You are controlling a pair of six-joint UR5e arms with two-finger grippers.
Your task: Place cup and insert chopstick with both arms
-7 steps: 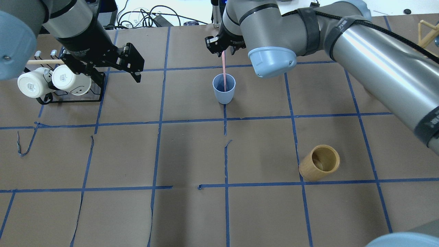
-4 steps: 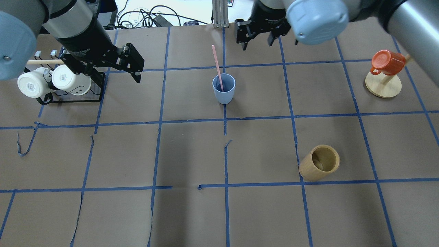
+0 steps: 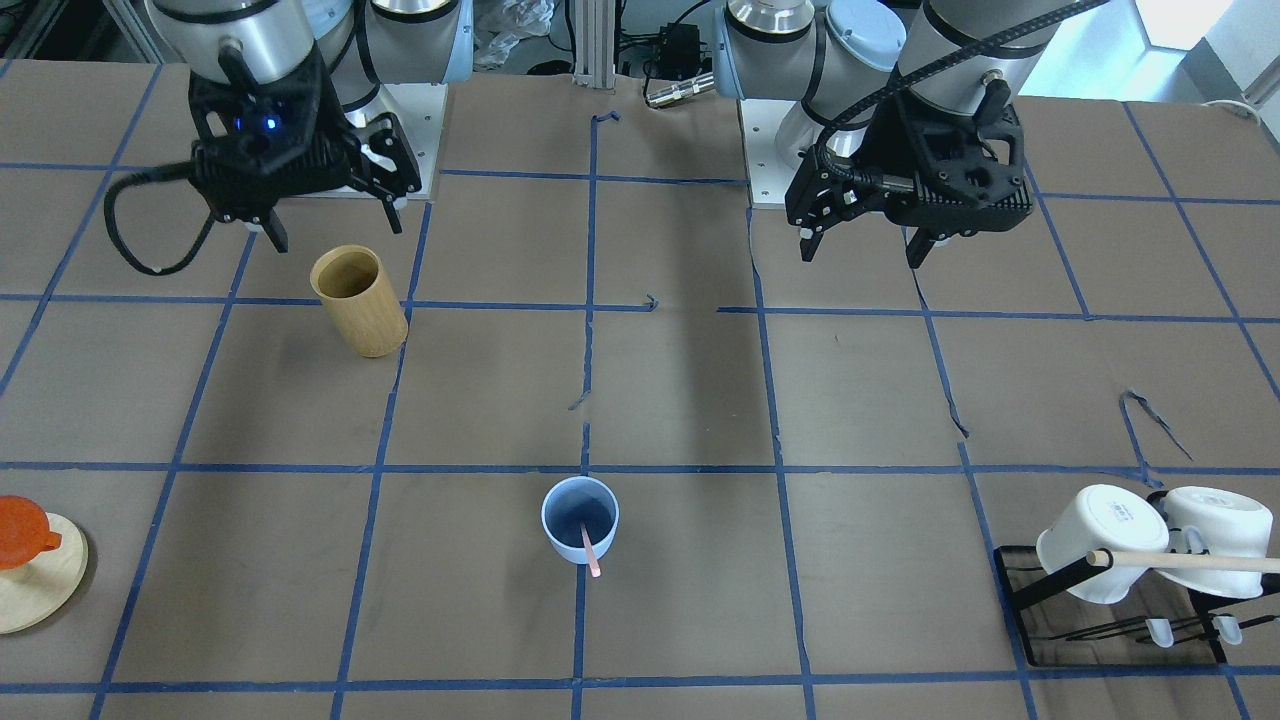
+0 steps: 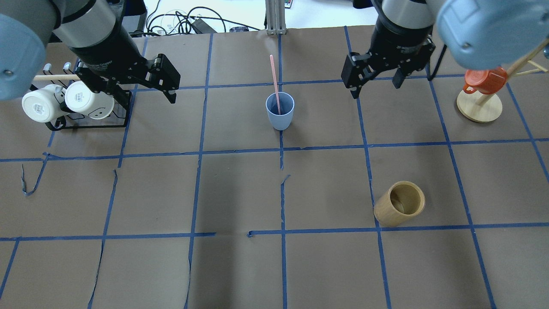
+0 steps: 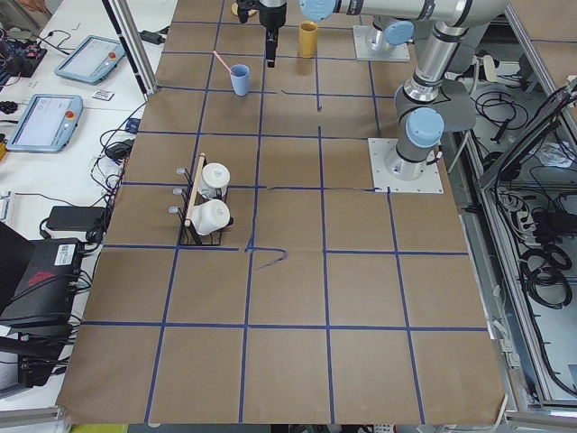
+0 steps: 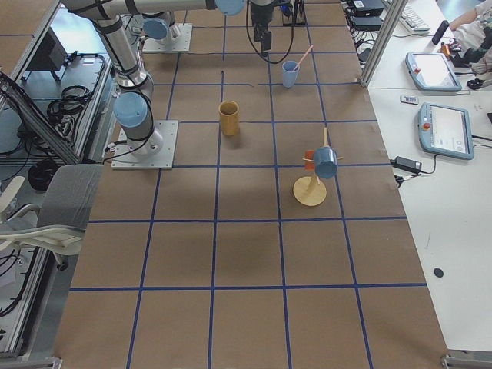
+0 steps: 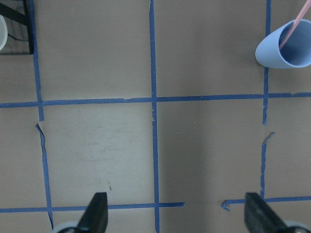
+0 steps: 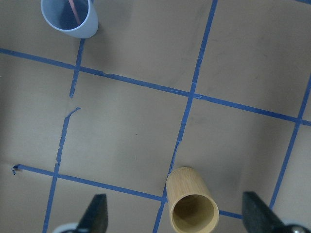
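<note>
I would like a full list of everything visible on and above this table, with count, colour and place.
table: one, brown, blue tape grid
blue cup: one, light blue, upright, middle, far side
chopstick: one, pink, slanted inside blue cup
wooden cup: one, tan, upright, right half, nearer robot
mugs: two, one orange and one blue, on stand
stand: one, pale wood, far right
white mugs: two, on rack
rack: one, black, far left
left gripper: black, raised, jaws open, empty
right gripper: black, raised, jaws open, empty

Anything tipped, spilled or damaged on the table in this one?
Nothing tipped or spilled: the blue cup stands upright with the pink chopstick leaning inside. Only the table's blue tape is torn and curling in places.
</note>
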